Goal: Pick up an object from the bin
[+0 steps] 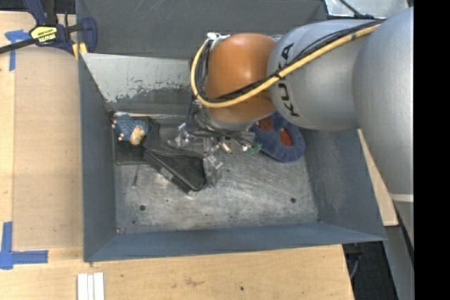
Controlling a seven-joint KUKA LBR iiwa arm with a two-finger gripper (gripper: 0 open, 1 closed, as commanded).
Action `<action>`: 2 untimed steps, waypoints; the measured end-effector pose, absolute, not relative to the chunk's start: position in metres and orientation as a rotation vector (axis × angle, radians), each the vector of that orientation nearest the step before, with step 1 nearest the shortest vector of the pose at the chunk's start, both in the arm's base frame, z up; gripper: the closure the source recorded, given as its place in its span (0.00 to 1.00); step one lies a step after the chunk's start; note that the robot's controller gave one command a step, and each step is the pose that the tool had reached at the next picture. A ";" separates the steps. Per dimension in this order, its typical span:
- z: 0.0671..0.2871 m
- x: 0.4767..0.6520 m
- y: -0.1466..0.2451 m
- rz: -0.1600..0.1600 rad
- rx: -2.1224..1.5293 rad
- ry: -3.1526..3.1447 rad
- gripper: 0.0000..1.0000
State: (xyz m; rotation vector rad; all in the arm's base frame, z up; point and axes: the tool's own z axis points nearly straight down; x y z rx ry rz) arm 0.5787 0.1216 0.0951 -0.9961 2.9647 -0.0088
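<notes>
1. The arm [337, 74] reaches in from the right. Its orange cover [235, 77] sits over the rear middle of the grey bin [211, 24], and a yellow cable [309, 56] runs along it.
2. The gripper [212, 164] hangs below the cover, low down near the bin floor and a little left of the floor's middle.
3. Its metal lower end stands at the right end of a black flat thing [172, 166]. This is a long dark piece lying slantwise on the floor, from upper left to lower right.
4. The gripper's tip seems to touch that right end, or nearly so. The downward view does not settle which.
5. Whether the claw is apart, together or clamped on anything cannot be told, as the wrist and cover hide much of it.
6. A small blue and tan toy [131, 128] lies at the left rear of the floor, just beyond the black flat thing's upper left end and apart from the gripper.
7. A blue and red soft thing [285, 140] lies to the right of the gripper, partly hidden under the arm.
8. The front part of the floor shows scratched grey metal.
</notes>
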 end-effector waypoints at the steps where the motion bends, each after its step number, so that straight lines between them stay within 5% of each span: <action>1: 0.196 0.576 0.112 -0.001 -1.115 2.930 1.00; 2: 0.236 0.574 0.118 0.000 -1.123 2.932 1.00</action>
